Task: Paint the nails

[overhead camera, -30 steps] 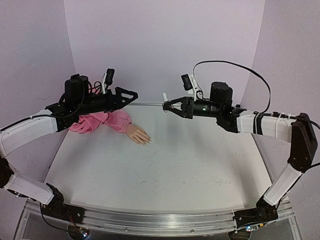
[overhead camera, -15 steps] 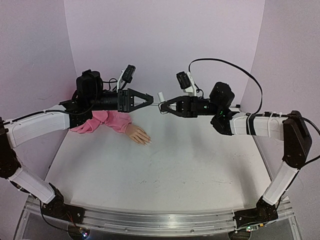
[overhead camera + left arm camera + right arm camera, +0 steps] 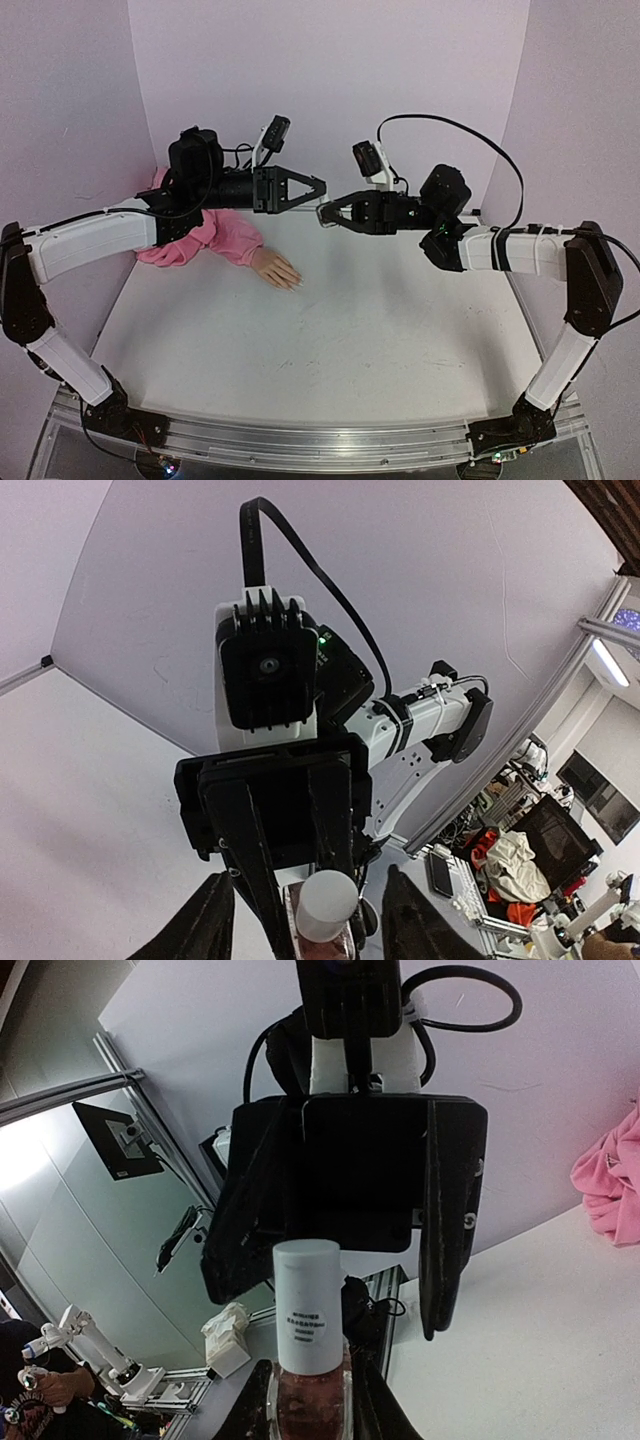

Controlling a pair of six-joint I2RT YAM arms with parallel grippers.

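Where the two arms meet in mid-air over the far part of the white table (image 3: 340, 340), their tips face each other. Left arm (image 3: 90, 240): reaches across above the pink sleeve (image 3: 220, 243). Right arm (image 3: 520, 248): stretches in from the right. Mannequin hand (image 3: 272, 266): lies on the table at the back left, apart from both grippers. Left gripper (image 3: 320, 187): jaws partly apart, its fingers (image 3: 212, 925) standing on either side of the cap with a gap on each side. Right gripper (image 3: 326, 214): clamped on the pinkish polish bottle (image 3: 308, 1395), whose white cap (image 3: 307, 1300) points towards the left gripper. Nails (image 3: 296, 284): tiny pale tips at the mannequin's fingertips, too small to judge their surface.
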